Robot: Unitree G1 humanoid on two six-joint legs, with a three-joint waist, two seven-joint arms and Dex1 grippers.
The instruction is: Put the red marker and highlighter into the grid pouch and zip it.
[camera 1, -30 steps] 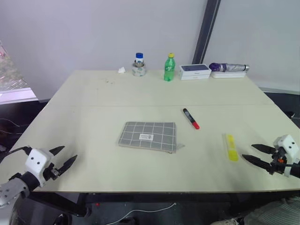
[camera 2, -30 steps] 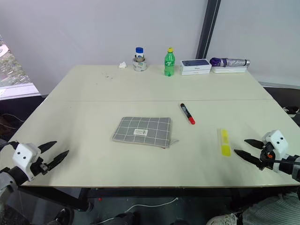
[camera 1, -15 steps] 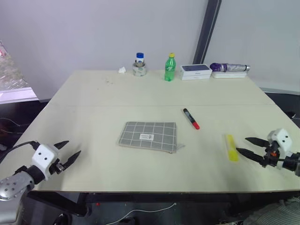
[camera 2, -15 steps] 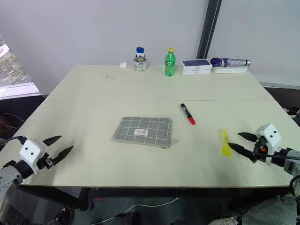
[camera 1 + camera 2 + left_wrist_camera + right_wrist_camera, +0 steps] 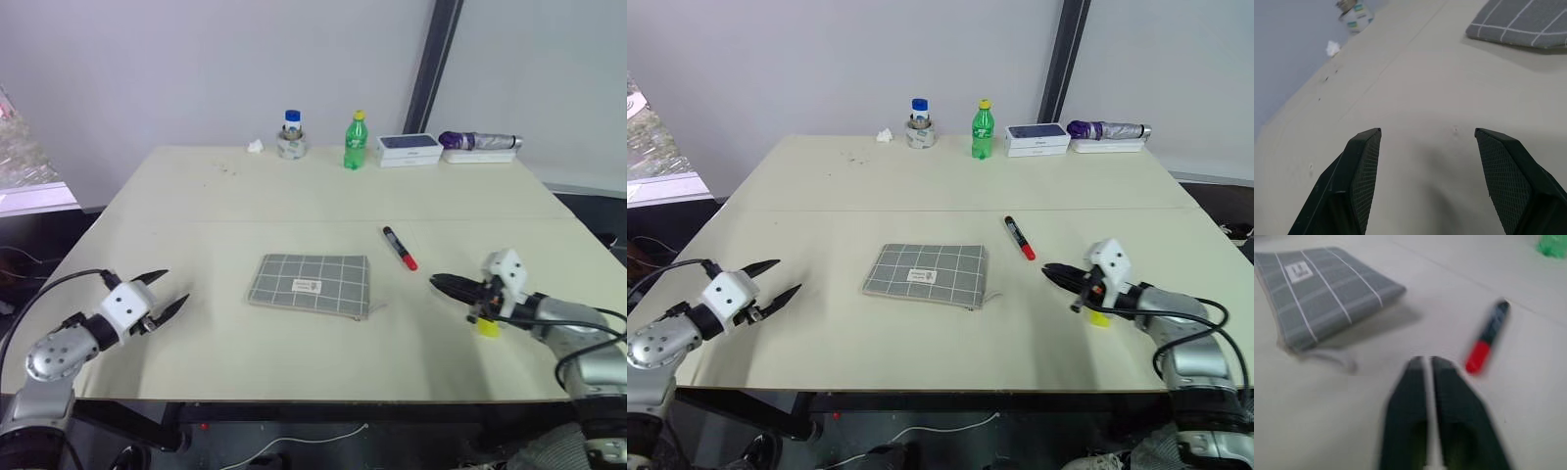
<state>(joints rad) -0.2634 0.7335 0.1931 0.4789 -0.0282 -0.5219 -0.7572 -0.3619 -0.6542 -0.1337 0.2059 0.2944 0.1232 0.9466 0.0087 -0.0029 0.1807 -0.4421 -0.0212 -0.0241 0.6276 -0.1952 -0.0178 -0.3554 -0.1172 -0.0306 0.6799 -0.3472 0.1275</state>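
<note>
So it's a big pale beige table (image 5: pixel 245 196) against a plain grey-white wall, and I'll use the flat grey fabric grid pouch (image 5: pixel 310 285) with thin white lines and a small white label as the reference, since it lies flat near the middle of the table, looking zipped shut as far as I can tell

Just beyond the pouch on the robot's right side is the short red marker (image 5: pixel 399 248), black barrel with a bright red cap, lying by itself and not touching anything

Further right of the pouch, nearer the front edge, is the flat bright-yellow highlighter (image 5: pixel 486 325). Only a bit of it peeks out under the right end effector (image 5: pixel 437 284), whose two black fingers are clenched together and point toward the pouch. It isn't holding the highlighter

Well off to the pouch's left, the left end effector (image 5: pixel 167 291) hangs over bare table with its fingers spread apart, nothing in them

Far behind the pouch along the wall: a small blue-capped jar (image 5: pixel 290 136), a green plastic bottle with a yellow cap (image 5: pixel 354 142), a white box with a dark top (image 5: pixel 407 149) and a folded purple umbrella (image 5: pixel 478 141)
</note>
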